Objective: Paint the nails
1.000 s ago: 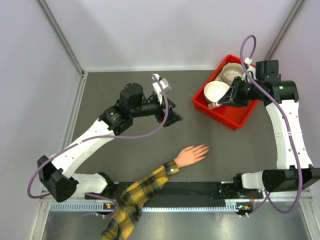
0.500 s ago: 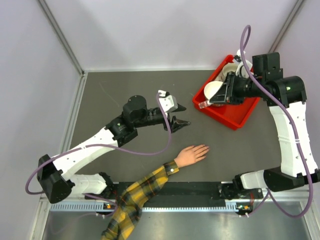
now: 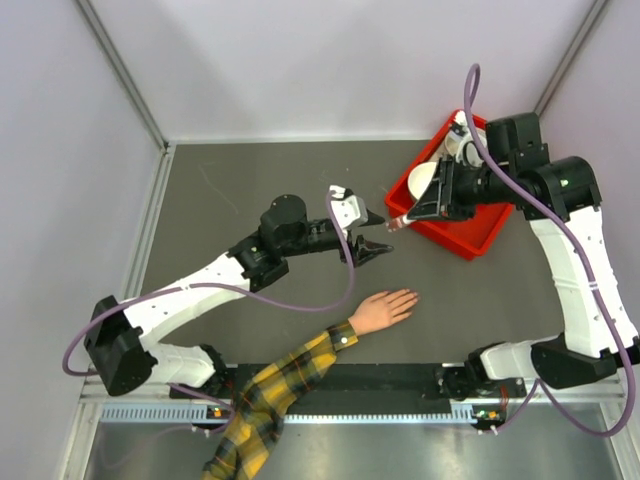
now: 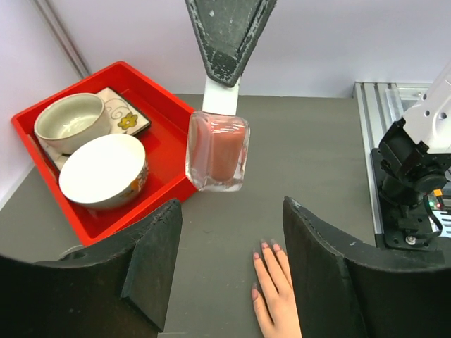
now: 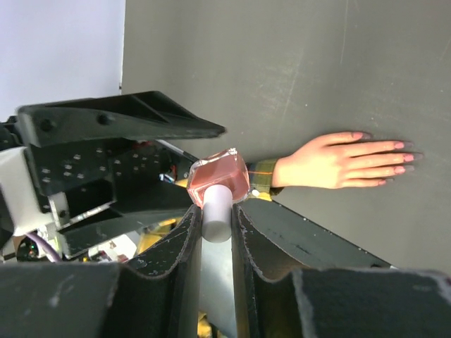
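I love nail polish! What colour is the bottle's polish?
Coral pink; the bottle shows best in the left wrist view.

The worktop (image 3: 210,190) was dark grey. The mannequin hand (image 3: 383,310) was pale peach, the nails (image 5: 406,158) pink, its sleeve (image 3: 270,390) plaid in yellow and dark. The clear bottle (image 4: 217,150) held salmon-pink polish under a white cap (image 4: 220,104). A red tray (image 4: 151,81) carried one white bowl (image 4: 103,171) and one cream bowl (image 4: 72,123).

From above the nails (image 3: 411,296) are too small to see; the sleeve (image 3: 268,396) runs off-frame.
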Controlling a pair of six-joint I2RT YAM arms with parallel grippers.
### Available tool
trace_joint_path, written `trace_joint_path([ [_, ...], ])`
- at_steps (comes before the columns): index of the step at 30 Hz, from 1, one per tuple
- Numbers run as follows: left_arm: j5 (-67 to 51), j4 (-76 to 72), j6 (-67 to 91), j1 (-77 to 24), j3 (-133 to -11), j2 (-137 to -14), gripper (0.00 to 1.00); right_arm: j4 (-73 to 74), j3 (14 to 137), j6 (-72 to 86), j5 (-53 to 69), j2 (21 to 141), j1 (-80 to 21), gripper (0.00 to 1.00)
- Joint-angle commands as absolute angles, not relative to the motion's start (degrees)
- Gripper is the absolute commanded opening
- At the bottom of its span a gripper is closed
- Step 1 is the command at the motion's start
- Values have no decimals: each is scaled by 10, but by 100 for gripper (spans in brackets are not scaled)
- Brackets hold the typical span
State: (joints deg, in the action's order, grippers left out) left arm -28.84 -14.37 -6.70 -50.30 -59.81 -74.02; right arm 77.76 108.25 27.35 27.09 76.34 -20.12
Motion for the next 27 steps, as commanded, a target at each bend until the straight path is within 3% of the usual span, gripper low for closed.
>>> trace_joint_path([
  [1, -280, -173, -89, -515, -622, -751, 63, 892, 1086, 289, 269, 745, -218, 0],
  [14, -157, -232, -150, -568, -610, -771, 61, 927, 1044, 368, 229, 731, -226, 0],
  [27, -192, -222, -143, -568, -613, -779, 51, 926, 1041, 391, 208, 726, -233, 0],
])
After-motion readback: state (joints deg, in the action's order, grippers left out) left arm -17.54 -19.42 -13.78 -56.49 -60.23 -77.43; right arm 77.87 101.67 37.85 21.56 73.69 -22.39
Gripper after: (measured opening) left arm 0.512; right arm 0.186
